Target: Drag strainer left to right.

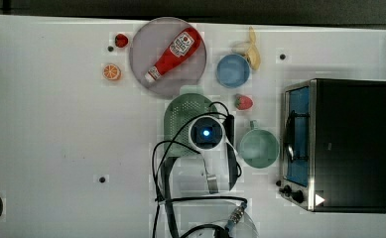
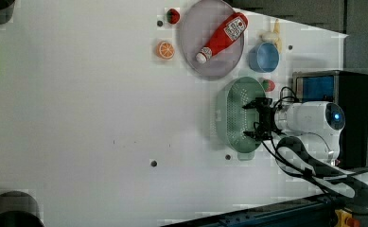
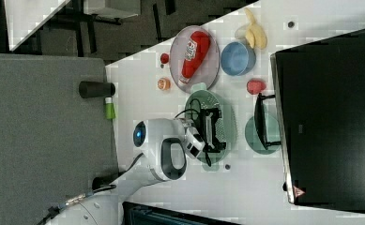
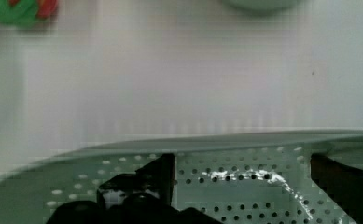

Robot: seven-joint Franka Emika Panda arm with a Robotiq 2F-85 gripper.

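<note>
Strainer, pale mint oval with perforated base, lies under spread pincer

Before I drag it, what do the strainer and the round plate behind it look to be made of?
The strainer looks like moulded plastic: pale mint green, matte with a soft sheen, small punched holes across its base and tab handles. The plate under the ketchup bottle is grey and smooth with a dull finish; plastic or glazed ceramic, I cannot tell which.
</note>
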